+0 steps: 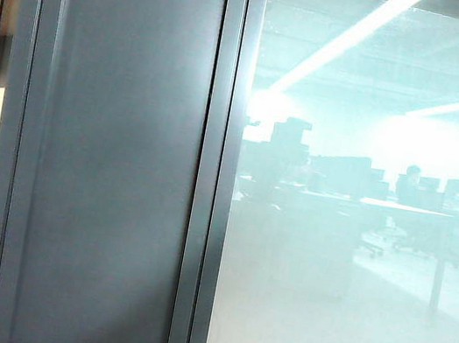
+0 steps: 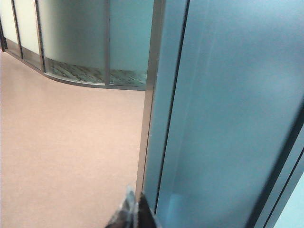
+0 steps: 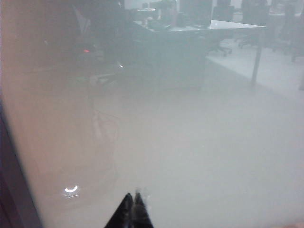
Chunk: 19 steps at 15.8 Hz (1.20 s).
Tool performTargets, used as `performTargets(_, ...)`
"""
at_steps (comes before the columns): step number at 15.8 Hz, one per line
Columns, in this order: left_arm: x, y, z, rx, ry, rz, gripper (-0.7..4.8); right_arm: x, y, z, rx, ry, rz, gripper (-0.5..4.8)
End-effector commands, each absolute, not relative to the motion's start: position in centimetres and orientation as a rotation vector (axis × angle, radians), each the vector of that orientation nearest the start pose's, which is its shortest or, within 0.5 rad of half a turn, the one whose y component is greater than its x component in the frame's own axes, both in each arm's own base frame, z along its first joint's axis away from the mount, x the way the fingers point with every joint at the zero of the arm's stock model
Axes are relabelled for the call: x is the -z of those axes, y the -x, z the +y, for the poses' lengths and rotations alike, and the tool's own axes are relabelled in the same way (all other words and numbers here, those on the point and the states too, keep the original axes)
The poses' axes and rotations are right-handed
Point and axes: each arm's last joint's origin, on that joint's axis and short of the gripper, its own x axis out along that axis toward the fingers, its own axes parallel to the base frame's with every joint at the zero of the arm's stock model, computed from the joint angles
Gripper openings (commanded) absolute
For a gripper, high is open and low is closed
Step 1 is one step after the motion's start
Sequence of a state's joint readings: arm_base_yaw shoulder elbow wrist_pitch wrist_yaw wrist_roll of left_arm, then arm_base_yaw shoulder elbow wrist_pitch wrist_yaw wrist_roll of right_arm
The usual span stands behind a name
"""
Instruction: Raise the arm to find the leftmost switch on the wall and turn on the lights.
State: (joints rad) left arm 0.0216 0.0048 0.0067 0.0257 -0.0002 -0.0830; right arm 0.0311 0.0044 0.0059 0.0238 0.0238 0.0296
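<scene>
Looming hazy behind frosted glass (image 1: 346, 316), the arm (image 1: 281, 158).

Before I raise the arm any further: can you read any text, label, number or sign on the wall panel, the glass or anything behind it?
None can be read.
Grey wall panel: plain, no label and no switch in view.
Frosted glass: no lettering; the desks and monitors behind it are only hazy shapes.
Left pincer by the panel edge and right pincer facing the glass: tips together, no markings visible.

grey wall panel (image 1: 116, 160), frosted glass (image 1: 346, 316), hazy arm silhouette (image 1: 285, 150), desks behind
</scene>
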Motion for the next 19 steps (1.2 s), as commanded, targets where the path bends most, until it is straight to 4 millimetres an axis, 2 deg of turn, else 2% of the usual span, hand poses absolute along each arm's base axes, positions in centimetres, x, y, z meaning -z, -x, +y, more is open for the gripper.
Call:
performTargets(1,-17.0,-9.7,0.2,-0.015,0.082,-0.045,-0.05,-16.9,-9.7,0.2,-0.009,-0.034,-0.038,-0.01)
performTargets(13,-17.0,-9.7,0.2,-0.015,0.082,-0.046,-0.05,-17.1,-9.7,0.2,-0.009,-0.034,-0.053,-0.01)
performTargets(15,-17.2,-9.7,0.2,-0.018,0.083,-0.068,-0.06,-17.8,-9.6,0.2,-0.010,-0.037,-0.133,-0.01)
performTargets(19,-20.0,-9.1,0.2,-0.003,0.083,-0.343,-0.06,-20.3,-9.0,0.2,-0.015,-0.044,-0.389,-0.01)
